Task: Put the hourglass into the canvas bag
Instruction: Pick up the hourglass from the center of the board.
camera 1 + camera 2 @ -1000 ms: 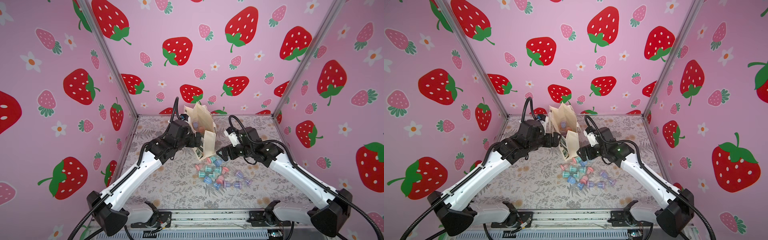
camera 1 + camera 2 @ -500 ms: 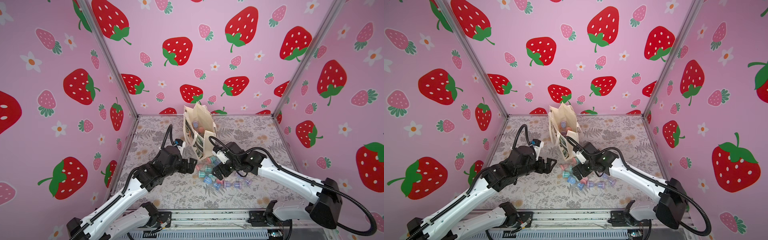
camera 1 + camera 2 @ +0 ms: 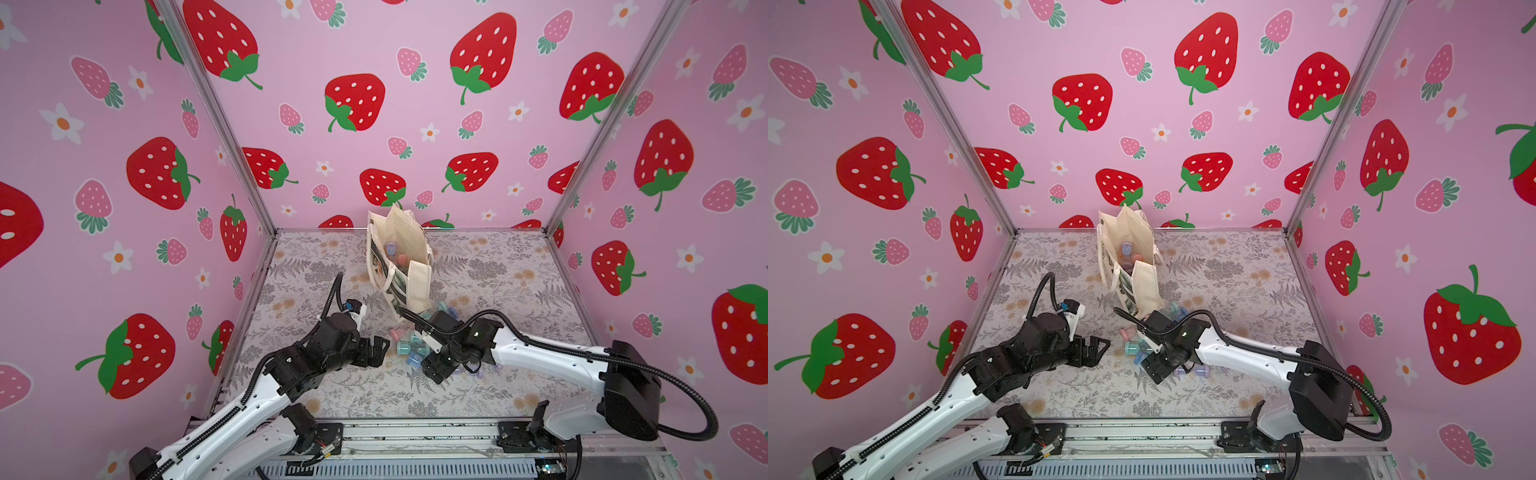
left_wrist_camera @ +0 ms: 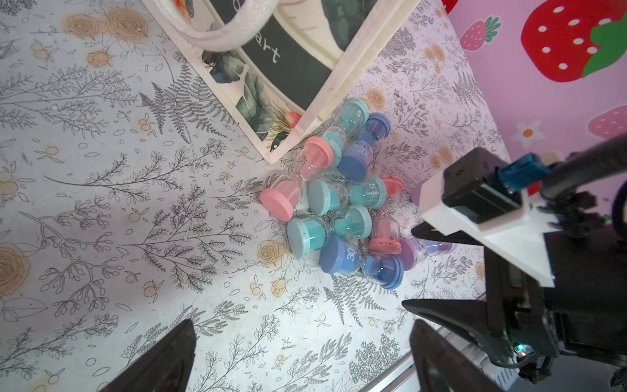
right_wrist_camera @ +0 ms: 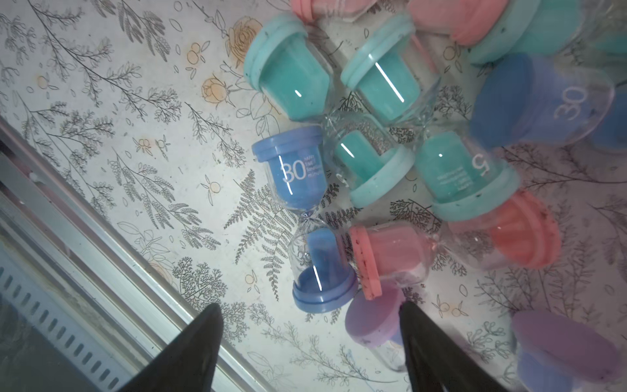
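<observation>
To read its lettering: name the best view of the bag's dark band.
Left wrist view: the dark band is close, white letters visible. Both top views show the canvas bag small, band a sliver. Right wrist view lacks it.

Hourglass pile point(image 3: 402, 347) crowds the bench point(image 3: 498, 282) at 6 o'clock of the canvas bag point(image 3: 405, 237), touching its corner. Bare bench spreads at 3 and 9 o'clock; the bag's mouth gapes upward, unobstructed.
</observation>
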Controlling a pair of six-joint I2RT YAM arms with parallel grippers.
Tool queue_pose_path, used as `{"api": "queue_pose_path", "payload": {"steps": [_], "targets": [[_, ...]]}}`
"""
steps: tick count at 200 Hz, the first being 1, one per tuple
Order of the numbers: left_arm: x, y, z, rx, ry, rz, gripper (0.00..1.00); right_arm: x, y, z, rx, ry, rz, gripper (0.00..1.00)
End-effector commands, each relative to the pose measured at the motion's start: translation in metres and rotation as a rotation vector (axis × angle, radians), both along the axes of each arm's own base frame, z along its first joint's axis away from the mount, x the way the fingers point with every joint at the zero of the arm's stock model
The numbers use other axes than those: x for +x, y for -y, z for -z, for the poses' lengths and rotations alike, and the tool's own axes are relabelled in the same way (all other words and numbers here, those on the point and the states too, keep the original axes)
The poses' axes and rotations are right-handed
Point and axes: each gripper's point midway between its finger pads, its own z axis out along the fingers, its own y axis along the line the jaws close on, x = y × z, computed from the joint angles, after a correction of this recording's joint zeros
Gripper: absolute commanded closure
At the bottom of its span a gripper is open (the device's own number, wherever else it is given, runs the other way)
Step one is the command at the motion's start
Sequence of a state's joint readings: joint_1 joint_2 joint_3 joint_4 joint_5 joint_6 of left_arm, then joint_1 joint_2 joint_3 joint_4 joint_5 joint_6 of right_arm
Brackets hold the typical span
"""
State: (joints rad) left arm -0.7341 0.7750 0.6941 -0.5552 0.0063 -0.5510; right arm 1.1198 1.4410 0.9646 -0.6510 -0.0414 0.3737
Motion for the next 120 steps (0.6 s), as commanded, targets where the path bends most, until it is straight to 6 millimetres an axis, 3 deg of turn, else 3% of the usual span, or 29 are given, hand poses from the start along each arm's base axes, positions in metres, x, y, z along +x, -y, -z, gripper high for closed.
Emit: {"api": "queue_pose_path", "payload": {"steps": [1,120], "targets": [[0.000,-0.004,0.000,-0.010,0.008,-0.033,0.01,-0.004,0.004,0.012,-0.039,-0.018,0.026,0.20],[-0.004,-0.015,0.002,0.010,0.012,-0.054,0.01,-0.013,-0.003,0.044,-0.143,-0.031,-0.011,0.33]]}}
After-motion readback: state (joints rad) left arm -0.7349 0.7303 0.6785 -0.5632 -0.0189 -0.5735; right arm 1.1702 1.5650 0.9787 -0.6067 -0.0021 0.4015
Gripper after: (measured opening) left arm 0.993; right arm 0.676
